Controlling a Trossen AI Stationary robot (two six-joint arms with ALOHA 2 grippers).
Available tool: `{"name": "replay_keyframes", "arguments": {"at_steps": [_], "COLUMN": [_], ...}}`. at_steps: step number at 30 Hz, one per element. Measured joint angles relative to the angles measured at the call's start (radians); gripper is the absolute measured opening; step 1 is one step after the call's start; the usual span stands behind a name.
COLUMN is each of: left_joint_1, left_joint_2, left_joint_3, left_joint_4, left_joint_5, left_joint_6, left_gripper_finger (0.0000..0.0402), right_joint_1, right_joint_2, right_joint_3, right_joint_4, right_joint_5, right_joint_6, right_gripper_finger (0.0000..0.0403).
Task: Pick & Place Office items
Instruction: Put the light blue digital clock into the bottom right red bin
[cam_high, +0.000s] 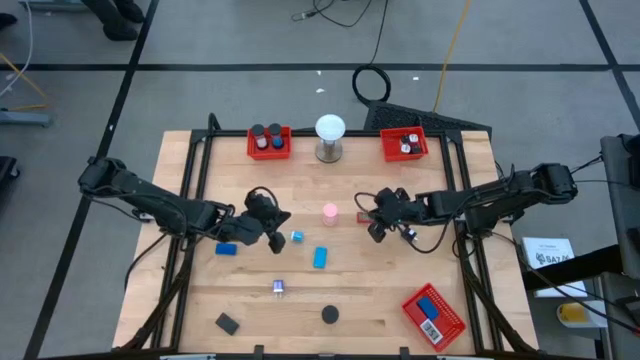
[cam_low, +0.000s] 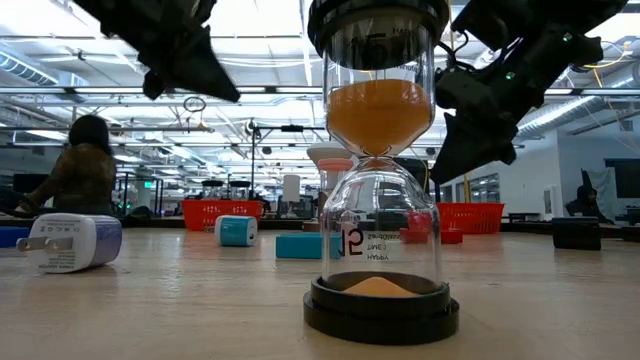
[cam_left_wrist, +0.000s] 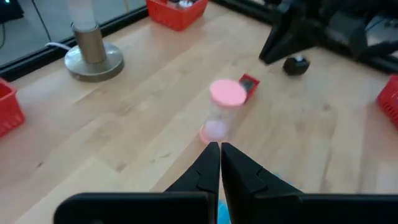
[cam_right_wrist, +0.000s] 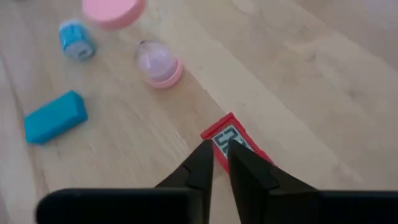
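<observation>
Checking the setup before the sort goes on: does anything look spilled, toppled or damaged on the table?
Nothing stands out. The pink sand timer and black sand timer stand upright, and the blue block and small red timer simply lie loose on the wooden table.

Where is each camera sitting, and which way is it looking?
High view: above the table, looking straight down; both arms show, left gripper and right gripper.
Low view: at table-top height, looking level across past the black hourglass; both arms hang in from above.
Left wrist view: on the left arm, looking at the pink hourglass; its shut fingers show.
Right wrist view: on the right arm, above the red timer.
Both wrist views share the pink hourglass and red timer.
</observation>
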Motion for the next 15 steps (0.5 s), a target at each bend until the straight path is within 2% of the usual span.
{"name": "replay_keyframes", "arguments": {"at_steps": [3,6,10,15], "left_joint_1": [0.008,0.02,0.038,0.043], "left_joint_2": [0.0,0.0,0.0,0.0], "left_joint_3": [-0.027,-0.049,-0.083,-0.122], "left_joint_4": [-0.03,-0.029,-0.02,-0.012], "left_joint_5": [0.002,0.001,0.001,0.003], "left_joint_6": [0.0,0.0,0.001,0.01], "left_gripper_finger": [0.0014,0.0007,0.0003,0.0019], "right_joint_1": [0.007,0.013,0.013,0.017], "right_joint_2": [0.0,0.007,0.015,0.025], "right_joint_3": [0.0,0.0,0.0,0.006], "right_joint_4": [-0.028,-0.033,-0.042,-0.061], "right_joint_5": [0.067,0.099,0.062,-0.003], "right_joint_6": [0.127,0.187,0.189,0.212], "right_gripper_finger": [0.0078,0.0114,0.0169,0.0226]}}
